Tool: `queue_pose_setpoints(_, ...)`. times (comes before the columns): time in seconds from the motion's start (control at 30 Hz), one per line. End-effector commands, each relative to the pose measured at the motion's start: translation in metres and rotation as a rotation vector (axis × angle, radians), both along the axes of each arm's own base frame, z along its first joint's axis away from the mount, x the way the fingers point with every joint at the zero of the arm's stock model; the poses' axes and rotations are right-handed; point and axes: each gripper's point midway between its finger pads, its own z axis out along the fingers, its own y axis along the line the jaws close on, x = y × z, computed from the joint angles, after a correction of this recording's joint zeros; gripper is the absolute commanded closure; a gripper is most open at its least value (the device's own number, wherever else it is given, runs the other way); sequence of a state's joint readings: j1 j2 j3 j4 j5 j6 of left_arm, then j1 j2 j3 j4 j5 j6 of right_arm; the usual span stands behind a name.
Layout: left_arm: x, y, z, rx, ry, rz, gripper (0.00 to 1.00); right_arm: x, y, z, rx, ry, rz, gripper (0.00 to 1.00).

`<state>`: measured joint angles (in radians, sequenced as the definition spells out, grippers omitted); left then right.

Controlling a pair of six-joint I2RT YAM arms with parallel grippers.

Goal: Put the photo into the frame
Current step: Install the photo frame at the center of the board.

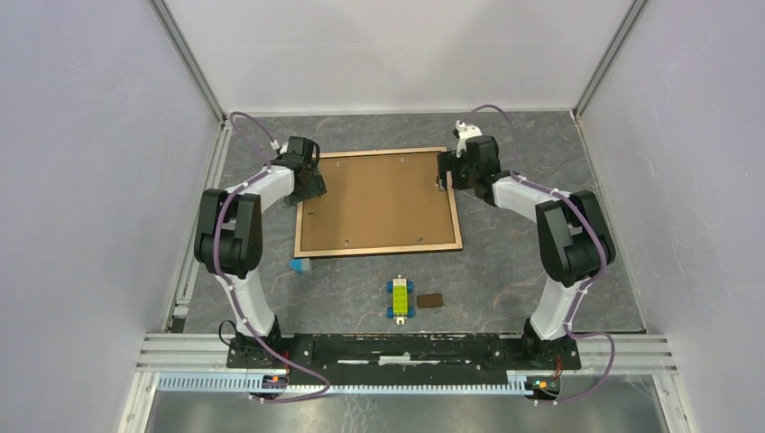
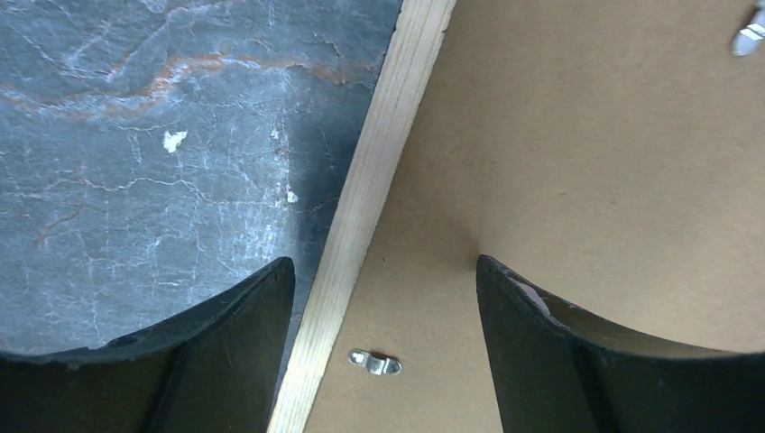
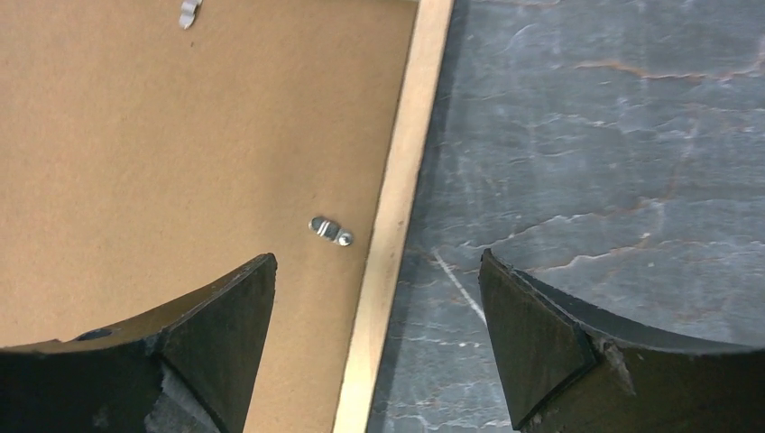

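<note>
The frame (image 1: pixel 379 250) lies flat at mid-table with its light tan rails up. A plain brown backing board (image 1: pixel 379 198) fills it, held by small metal clips. The photo is not visible in any view. My left gripper (image 1: pixel 311 185) is open over the frame's left rail. In the left wrist view the gripper (image 2: pixel 385 271) straddles the rail (image 2: pixel 361 207), with a clip (image 2: pixel 375 363) between the fingers. My right gripper (image 1: pixel 444 173) is open over the right rail. In the right wrist view the gripper (image 3: pixel 377 266) straddles the rail (image 3: pixel 397 198), near a clip (image 3: pixel 330 230). Neither gripper holds anything.
A yellow-green toy block on blue wheels (image 1: pixel 400 298) and a small brown piece (image 1: pixel 430 300) lie in front of the frame. A small blue object (image 1: pixel 299 264) sits at the frame's near left corner. Grey walls enclose the table on three sides.
</note>
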<state>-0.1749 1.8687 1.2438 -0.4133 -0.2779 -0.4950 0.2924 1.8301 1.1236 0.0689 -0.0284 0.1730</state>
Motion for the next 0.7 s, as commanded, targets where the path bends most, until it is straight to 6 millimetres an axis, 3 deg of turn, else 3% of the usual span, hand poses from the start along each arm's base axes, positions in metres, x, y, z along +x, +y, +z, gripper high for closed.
queue_pose_setpoints(0.0,0.003,0.002,-0.012,0.004,0.019,-0.024,0.22,-0.001,0.01,-0.005,-0.073,0.002,0.008,0.12)
queue_pose_setpoints(0.2,0.002,-0.001,-0.019,-0.007,0.03,-0.036,0.36,0.002,0.02,-0.019,-0.133,0.029,0.0,0.18)
queue_pose_setpoints(0.4,0.002,0.001,-0.021,-0.004,0.025,-0.035,0.56,0.0,0.009,-0.024,-0.236,0.049,-0.066,0.19)
queue_pose_setpoints(0.67,0.002,0.001,-0.021,-0.004,0.022,-0.038,0.68,0.01,0.016,-0.038,-0.226,0.066,-0.071,0.25)
